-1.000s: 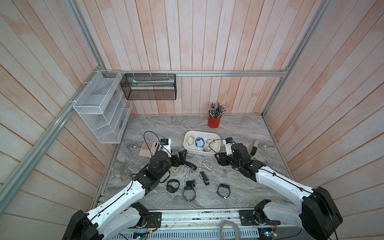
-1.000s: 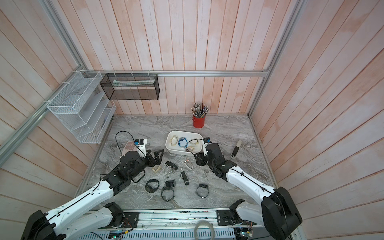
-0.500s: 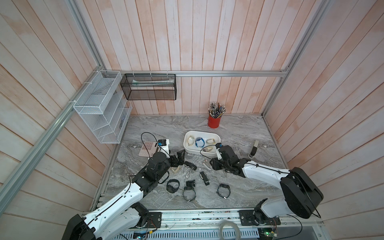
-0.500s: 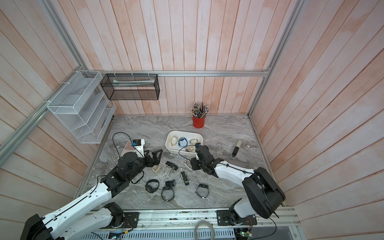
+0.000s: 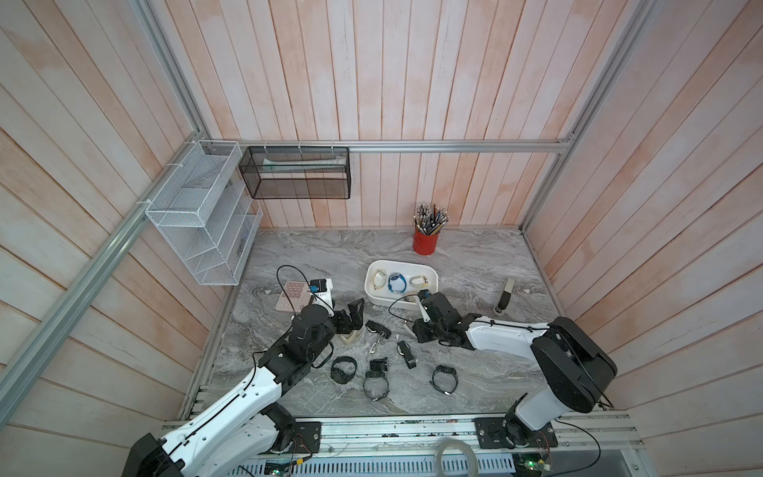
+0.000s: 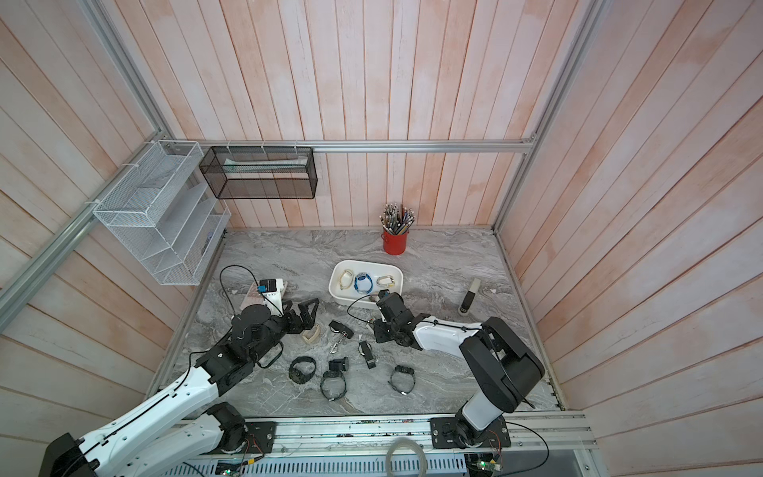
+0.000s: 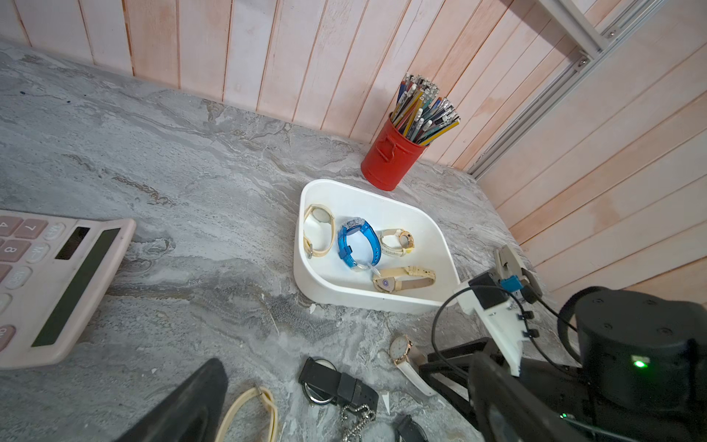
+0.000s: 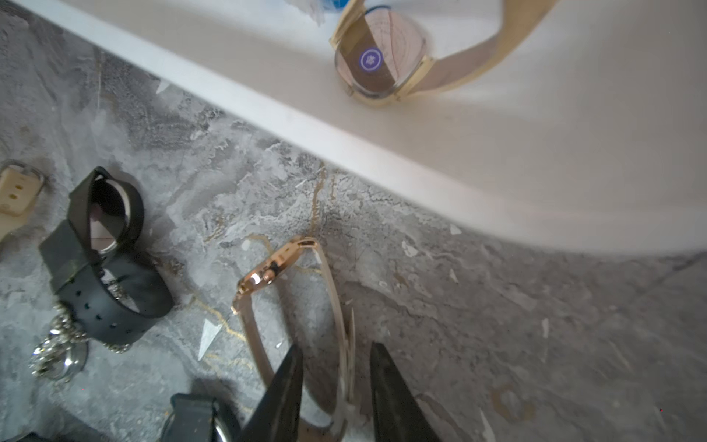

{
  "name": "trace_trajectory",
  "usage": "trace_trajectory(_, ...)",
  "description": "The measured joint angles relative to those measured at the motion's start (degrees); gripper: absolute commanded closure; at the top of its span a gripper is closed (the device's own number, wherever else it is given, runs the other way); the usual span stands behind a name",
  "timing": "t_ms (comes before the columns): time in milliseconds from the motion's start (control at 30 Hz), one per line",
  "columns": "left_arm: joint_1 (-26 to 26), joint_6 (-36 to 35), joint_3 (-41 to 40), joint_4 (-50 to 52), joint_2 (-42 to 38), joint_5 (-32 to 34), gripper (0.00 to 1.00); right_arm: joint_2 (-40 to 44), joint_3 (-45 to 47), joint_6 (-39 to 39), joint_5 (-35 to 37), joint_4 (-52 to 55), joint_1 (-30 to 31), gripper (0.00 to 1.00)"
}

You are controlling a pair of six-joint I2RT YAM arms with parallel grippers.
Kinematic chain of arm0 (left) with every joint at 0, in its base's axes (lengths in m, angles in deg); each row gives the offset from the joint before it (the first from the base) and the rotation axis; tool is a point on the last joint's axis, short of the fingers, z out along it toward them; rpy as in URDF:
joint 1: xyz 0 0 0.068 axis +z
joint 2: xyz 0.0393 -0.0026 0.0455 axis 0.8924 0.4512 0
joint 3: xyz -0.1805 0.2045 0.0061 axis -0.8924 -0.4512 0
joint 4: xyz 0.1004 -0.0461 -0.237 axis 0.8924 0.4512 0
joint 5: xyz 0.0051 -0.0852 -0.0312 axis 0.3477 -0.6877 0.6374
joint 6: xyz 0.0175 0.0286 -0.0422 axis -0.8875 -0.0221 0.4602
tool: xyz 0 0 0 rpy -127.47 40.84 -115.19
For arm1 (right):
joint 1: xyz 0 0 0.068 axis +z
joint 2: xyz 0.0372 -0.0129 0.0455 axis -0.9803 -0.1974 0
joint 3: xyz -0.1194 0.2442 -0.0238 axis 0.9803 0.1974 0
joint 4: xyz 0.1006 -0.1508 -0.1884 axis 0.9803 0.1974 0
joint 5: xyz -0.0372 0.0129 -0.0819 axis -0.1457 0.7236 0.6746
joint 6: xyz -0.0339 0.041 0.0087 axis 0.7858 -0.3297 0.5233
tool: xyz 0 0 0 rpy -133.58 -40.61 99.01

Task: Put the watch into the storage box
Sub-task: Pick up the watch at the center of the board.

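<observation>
The watch has a rose-gold case and a pale strap. It lies on its edge on the marble just in front of the storage box, and the left wrist view shows the watch too. My right gripper is low over it and open. One strap end stands between its two fingertips with a small gap on each side. The white storage box holds several watches. My left gripper is wide open and empty above a beige watch.
Several black watches lie toward the front, and one with a chain lies between the grippers. A pink calculator sits at the left, a red pen cup behind the box, and a grey-black object at the right. Mesh baskets hang on the walls.
My right gripper has swung left and down from beside the box to the pale-strapped watch, its jaws narrowing around the strap. The left arm has barely moved.
</observation>
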Motion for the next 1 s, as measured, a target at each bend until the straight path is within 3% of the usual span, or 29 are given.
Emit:
trace_trajectory(233,0.1,0.0,-0.2,0.1,-0.3,0.0,0.00,-1.1,-1.0,0.2,1.7,0.2,1.4,1.00)
trace_trajectory(500,0.5,0.0,-0.8,0.1,-1.0,0.2,0.00,0.3,-3.4,0.7,4.5,3.7,2.6,1.00)
trace_trajectory(833,0.7,0.9,-1.8,0.1,-1.0,0.5,0.00,14.5,-5.9,2.5,7.5,10.3,2.9,1.00)
trace_trajectory(1000,0.7,1.3,-1.8,0.0,-1.2,0.4,0.00,17.3,-9.5,4.5,8.6,12.5,0.4,1.00)
